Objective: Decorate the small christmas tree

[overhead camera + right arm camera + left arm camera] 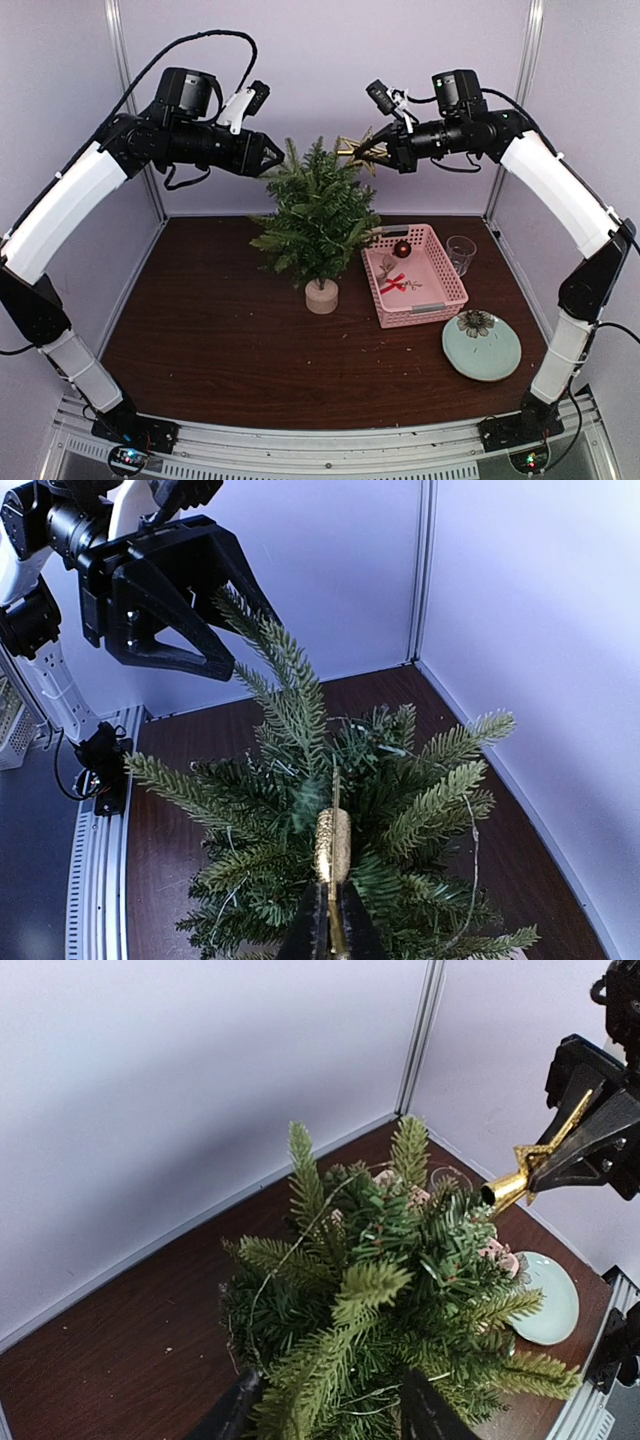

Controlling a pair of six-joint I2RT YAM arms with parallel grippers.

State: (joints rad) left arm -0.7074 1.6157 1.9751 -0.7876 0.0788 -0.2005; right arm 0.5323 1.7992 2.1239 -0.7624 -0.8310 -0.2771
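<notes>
The small christmas tree (318, 215) stands mid-table on a pale wooden stump (321, 296). My right gripper (388, 150) hovers beside the tree top and is shut on a gold glitter star topper (358, 150). In the right wrist view the fingers (312, 932) pinch the topper (333, 842) just above the green branches (300, 780). My left gripper (272, 156) is open at the tree's upper left. In the left wrist view its dark fingers (232, 1415) stand apart with tree branches (370, 1290) between them. The topper (522, 1172) shows there at the right.
A pink basket (440, 268) with small ornaments sits right of the tree. To the right of it stands a clear glass (461, 252). A pale green plate (495, 358) carrying a flower ornament lies at the front right. Enclosure walls and posts close in the back and sides.
</notes>
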